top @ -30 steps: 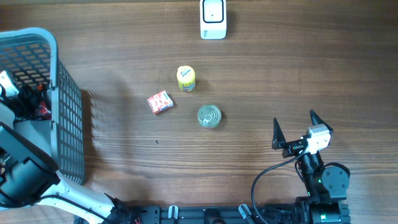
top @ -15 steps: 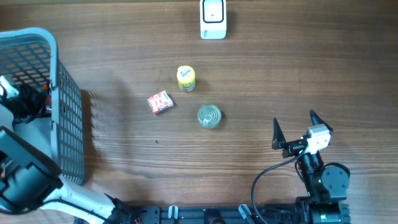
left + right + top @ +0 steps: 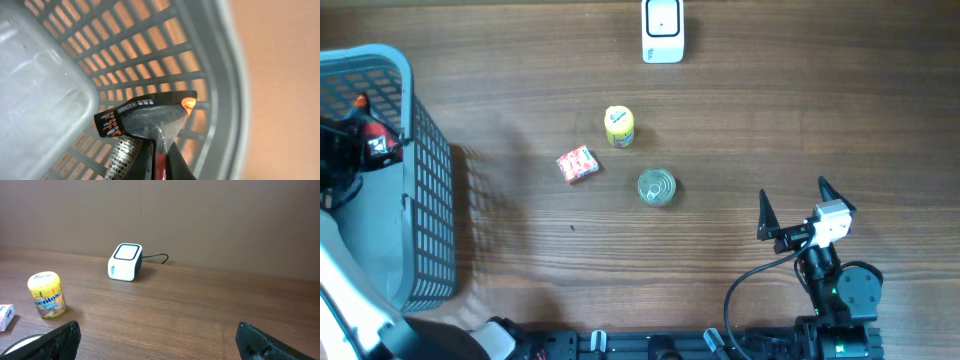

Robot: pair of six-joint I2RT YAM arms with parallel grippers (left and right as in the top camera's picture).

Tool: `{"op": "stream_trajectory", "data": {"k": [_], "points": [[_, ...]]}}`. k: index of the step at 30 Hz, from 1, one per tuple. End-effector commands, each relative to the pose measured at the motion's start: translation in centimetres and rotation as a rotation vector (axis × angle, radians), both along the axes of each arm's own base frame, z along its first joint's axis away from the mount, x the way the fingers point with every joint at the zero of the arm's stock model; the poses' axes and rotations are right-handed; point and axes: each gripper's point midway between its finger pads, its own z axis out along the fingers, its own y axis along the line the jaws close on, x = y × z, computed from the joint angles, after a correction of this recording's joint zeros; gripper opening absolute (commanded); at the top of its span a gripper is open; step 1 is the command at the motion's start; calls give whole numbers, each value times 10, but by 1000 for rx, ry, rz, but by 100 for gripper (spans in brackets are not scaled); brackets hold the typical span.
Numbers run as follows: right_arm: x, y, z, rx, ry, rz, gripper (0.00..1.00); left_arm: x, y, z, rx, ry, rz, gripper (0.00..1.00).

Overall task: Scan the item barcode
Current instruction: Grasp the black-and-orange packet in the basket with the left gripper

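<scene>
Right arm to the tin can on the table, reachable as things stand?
Probably yes. Only tabletop lies between the right arm and the tin can, nothing stands in that path, and its jaws are wide open. Reach length unconfirmed.

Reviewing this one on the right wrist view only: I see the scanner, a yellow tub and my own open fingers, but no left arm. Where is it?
Observer: At the table's left edge. The left gripper is over the grey basket, within its rim as seen from above.
Operator: Is it holding anything?
Observer: Yes. The left wrist view shows it shut on a black-edged packet with an orange corner, with the basket's lattice wall just behind.
</scene>
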Motion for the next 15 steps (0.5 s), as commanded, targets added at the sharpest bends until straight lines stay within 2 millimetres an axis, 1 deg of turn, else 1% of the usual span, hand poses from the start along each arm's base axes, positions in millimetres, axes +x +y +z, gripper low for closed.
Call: {"op": "stream_trajectory", "data": {"k": [1,4,5,8,10,13,15], "points": [[0,-1,1,14,-3,-4,100,-24,-10,47,-24,-105,68,4],[0,-1,1,14,-3,-4,100,-43,-8,68,12,-146,117,4],[0,-1,1,14,-3,-4,100,-50,-8,72,18,-150,135,4],[0,-1,1,14,-3,-4,100,-65,-10,68,-15,-121,169,4],[0,-1,1,14,-3,-4,100,-65,-23,66,-72,-124,126,4],[0,-1,1,14,-3,-4,100,-60,-48,76,-200,-184,32,4],[0,-1,1,14,-3,-4,100,-58,-57,82,-284,-210,12,4]]}}
